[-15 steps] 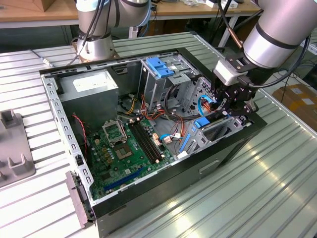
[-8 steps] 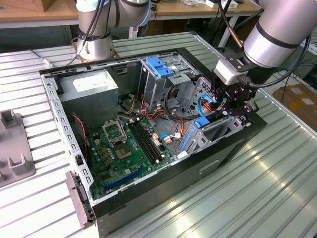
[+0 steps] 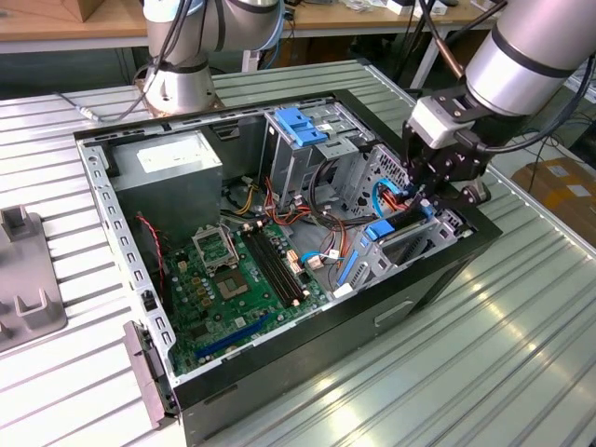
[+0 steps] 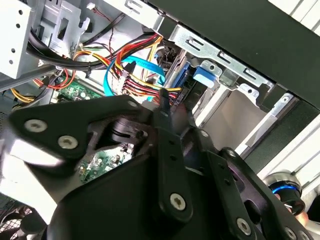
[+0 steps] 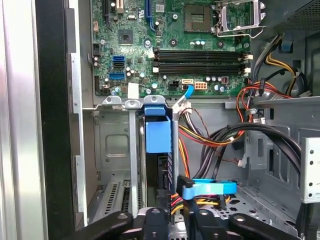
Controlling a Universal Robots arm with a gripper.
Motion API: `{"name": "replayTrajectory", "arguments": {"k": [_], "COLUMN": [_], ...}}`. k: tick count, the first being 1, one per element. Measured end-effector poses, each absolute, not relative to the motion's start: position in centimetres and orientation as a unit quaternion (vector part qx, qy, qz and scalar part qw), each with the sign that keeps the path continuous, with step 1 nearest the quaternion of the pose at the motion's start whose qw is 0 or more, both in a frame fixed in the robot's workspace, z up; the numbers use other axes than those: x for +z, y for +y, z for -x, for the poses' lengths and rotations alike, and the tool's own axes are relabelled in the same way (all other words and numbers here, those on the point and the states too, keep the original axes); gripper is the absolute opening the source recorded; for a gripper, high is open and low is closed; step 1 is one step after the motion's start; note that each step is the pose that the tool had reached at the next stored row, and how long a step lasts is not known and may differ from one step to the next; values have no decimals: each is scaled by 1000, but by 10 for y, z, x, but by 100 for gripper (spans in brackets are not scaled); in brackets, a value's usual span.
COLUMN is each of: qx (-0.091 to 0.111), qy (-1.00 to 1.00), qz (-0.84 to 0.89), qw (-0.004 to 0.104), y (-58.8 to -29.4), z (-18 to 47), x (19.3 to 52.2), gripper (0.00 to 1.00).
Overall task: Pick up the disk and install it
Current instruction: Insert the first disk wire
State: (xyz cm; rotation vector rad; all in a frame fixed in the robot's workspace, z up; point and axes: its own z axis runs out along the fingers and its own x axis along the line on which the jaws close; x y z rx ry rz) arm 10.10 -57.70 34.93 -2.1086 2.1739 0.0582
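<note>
- The disk (image 3: 396, 240) stands on edge in the drive bay at the front corner of the open computer case (image 3: 438, 279), its long axis running along the case's front wall; its blue plastic rail (image 5: 159, 135) faces up in the first wrist view.
- The gripper (image 3: 430, 197) hangs just above the disk's end on the exterior view's right; I cannot tell whether its black fingers are apart or closed on anything.
- One green motherboard (image 3: 237, 279) lies flat on the case floor, with four long black memory slots (image 5: 200, 60) side by side.
- One grey metal power supply (image 3: 172, 168) sits in the far corner.
- One tall perforated metal cage (image 3: 307, 149) carries a blue plastic bracket (image 3: 300, 124) on top.
- Red, yellow and black wires (image 4: 135, 55) bundle near a flat blue cable (image 4: 145, 67).
</note>
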Motion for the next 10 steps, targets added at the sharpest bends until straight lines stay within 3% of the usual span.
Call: {"name": "replayTrajectory", "arguments": {"k": [3,10], "qx": [21,30], "qy": [716,716], "qz": [695,694], "qw": [58,63], "y": [-577,-577], "z": [-103,-121], "x": [349,350], "gripper": [10,10]}}
